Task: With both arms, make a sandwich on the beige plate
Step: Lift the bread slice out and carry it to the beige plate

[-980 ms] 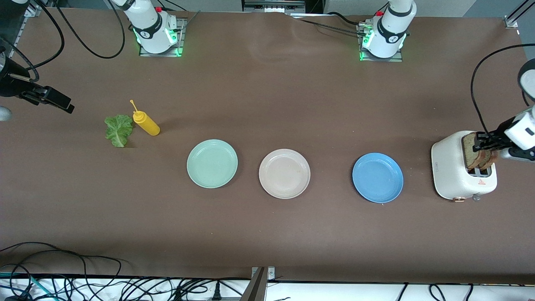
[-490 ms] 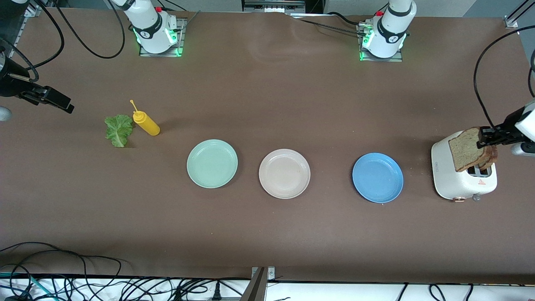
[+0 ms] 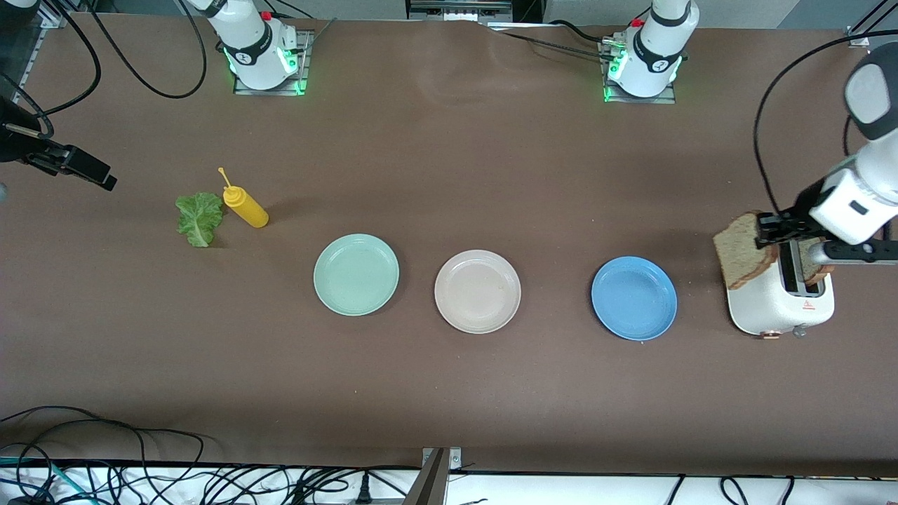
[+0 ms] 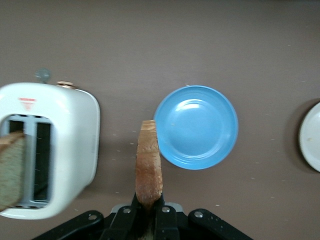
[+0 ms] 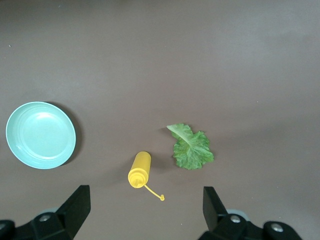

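Two slices of brown bread are at the left arm's end of the table: one slice (image 3: 744,251) hangs upright in the air, pinched by its top edge in the left gripper (image 3: 768,230), whose fingers are clamped tight on it, over the edge of the white toaster (image 3: 761,308) that faces the blue plate (image 3: 633,298); the second slice (image 3: 817,263) sits in a toaster slot. In the left wrist view the held bread (image 4: 149,170) shows edge-on between the two black fingers (image 4: 125,220), with the toaster (image 4: 70,150) and the blue plate (image 4: 195,127) below it. Three plates lie in a row across the middle of the table: the mint-green plate (image 3: 356,274) toward the right arm's end, the beige plate (image 3: 477,291) in the middle with nothing on it, then the blue one. A green lettuce leaf (image 3: 199,218) lies flat toward the right arm's end, just beside a yellow squeeze bottle (image 3: 244,205) that stands upright. The right gripper (image 3: 88,170) waits in the air near that end of the table, its fingers (image 5: 75,207) spread wide and holding nothing, over the bare table close to the lettuce and bottle.
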Available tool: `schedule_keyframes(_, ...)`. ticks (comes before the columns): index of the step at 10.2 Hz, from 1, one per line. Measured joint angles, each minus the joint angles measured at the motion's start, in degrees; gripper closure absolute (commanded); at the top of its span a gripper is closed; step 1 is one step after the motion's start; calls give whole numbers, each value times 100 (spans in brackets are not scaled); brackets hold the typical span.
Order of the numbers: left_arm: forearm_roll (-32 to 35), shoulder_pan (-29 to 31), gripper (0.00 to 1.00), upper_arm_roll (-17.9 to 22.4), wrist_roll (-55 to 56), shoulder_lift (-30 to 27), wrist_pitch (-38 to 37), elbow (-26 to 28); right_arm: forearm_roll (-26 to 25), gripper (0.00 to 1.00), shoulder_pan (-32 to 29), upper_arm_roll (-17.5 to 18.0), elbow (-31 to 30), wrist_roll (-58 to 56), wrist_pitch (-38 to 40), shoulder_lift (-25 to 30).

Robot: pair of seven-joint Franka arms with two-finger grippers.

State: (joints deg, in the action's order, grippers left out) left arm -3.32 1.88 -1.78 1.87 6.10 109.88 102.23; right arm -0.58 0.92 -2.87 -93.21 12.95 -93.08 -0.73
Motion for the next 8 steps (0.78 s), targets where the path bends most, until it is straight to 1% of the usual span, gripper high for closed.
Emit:
schedule_keyframes(2,-12,-483,100,-18,632,-18,-88,-1,-68,0,17,40,0,0,8,0)
schedule_keyframes(6,-27,-1592,100,-49,2068,87,-116,5,-700,0,5,11,-4,-2,63,-19)
schedule_keyframes(8,-28,-2035,100,-53,2576,274,-107,-47,-1093,0,8,11,-24,-2,74,-106)
